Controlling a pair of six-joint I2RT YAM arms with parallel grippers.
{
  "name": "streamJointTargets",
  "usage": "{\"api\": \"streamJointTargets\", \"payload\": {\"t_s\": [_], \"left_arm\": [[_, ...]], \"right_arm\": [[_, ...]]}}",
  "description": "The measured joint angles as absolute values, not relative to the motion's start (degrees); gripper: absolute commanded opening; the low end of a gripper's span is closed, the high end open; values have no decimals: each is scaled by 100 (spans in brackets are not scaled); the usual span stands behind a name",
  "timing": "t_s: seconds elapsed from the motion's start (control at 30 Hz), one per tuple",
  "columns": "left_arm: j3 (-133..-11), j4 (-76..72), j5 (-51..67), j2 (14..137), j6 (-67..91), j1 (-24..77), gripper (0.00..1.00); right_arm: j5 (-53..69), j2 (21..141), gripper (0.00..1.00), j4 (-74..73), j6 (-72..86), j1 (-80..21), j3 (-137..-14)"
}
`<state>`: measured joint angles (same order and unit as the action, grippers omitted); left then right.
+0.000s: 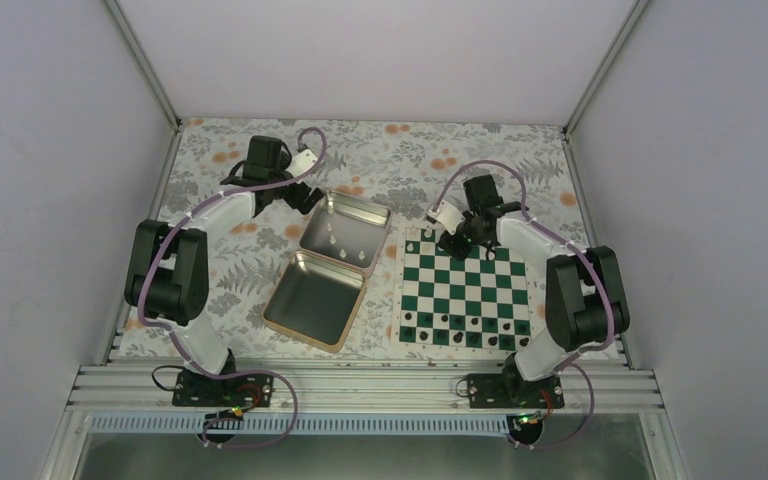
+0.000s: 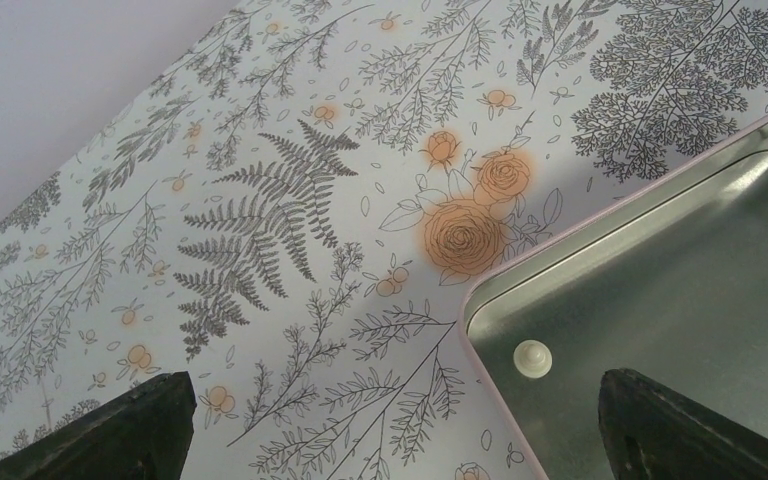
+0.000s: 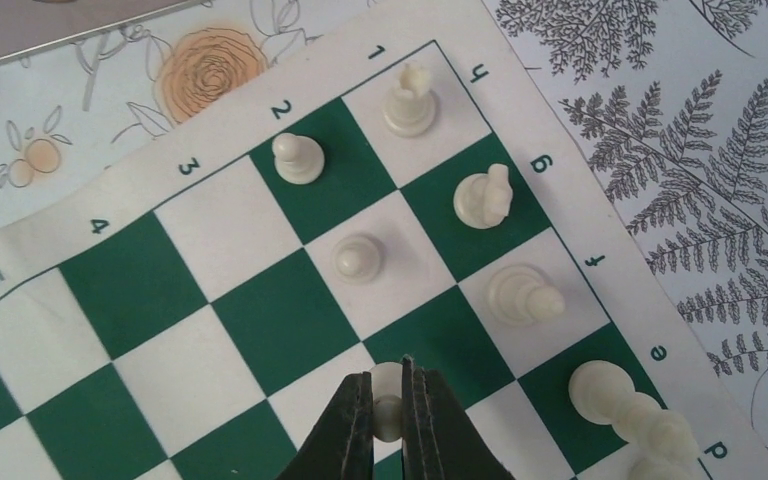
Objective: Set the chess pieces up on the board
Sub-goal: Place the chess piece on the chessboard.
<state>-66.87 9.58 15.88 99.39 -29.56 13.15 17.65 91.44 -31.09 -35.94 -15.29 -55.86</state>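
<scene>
Evidently a pawn placement is in hand: the right claw (image 3: 388,385) pinches a cream pawn (image 3: 388,408) low over the board (image 3: 270,320), next in line after two standing pawns (image 3: 298,158). The next move calls for a gentle release, centred on its square. The left claw (image 2: 395,385) hangs spread over the tin (image 2: 660,250) corner, near a loose piece (image 2: 532,357).

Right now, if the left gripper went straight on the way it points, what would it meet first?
Likely the tin's corner rim or the floral table cover beside it: the open left gripper straddles that edge. Depth unclear.
</scene>
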Motion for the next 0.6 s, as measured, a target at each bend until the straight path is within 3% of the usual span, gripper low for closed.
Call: {"api": "streamJointTargets", "payload": {"t_s": [0.6], "left_arm": [[-6687, 956, 1566, 9939, -2956, 1330, 100]], "right_arm": [[1837, 9832, 5, -2637, -3730, -1260, -5551]]}}
